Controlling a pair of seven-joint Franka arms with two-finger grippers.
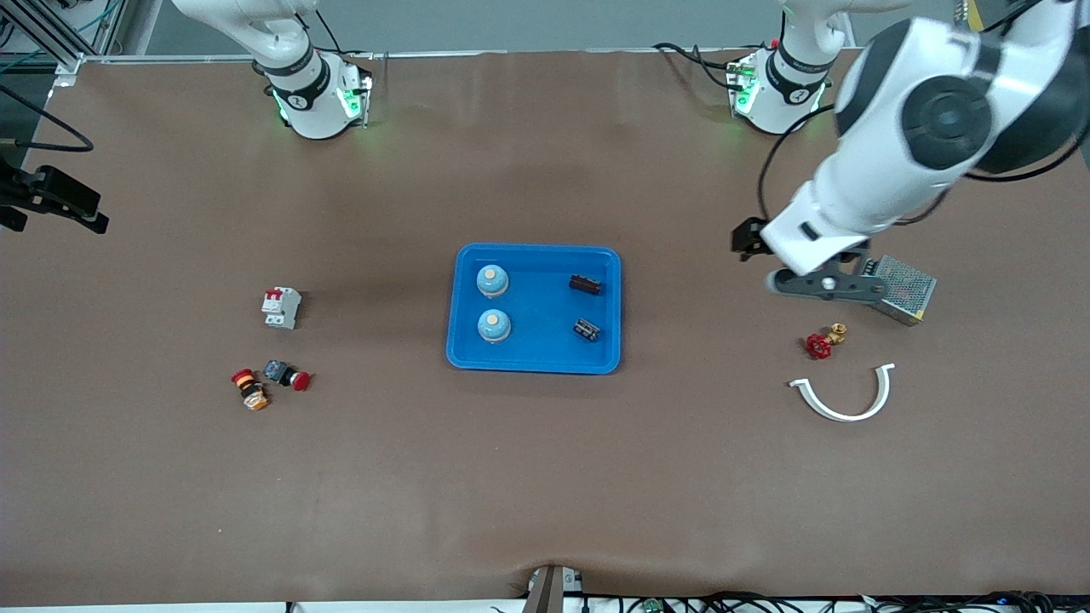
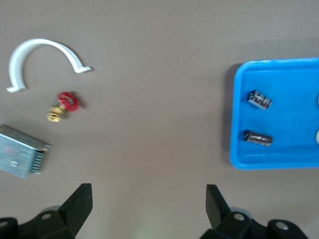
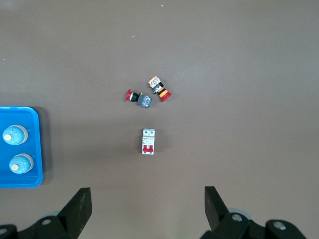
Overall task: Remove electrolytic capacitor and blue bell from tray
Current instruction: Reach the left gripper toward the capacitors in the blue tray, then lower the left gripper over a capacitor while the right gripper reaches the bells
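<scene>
Both grippers empty and spread wide: the left gripper (image 1: 819, 285) hangs closest to the capacitors (image 1: 585, 284) at its end of the tray (image 1: 534, 363), while the right gripper (image 3: 144, 209) waits off toward the bells' (image 1: 492, 280) end.

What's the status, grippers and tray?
Left gripper open near power supply. Right gripper open, parked. Tray holds both bells, both capacitors. Nothing blocking.

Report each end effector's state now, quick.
Left end effector: open, holding nothing, over bare table between the tray and the valve.
Right end effector: open, holding nothing, over bare table near the circuit breaker.
</scene>
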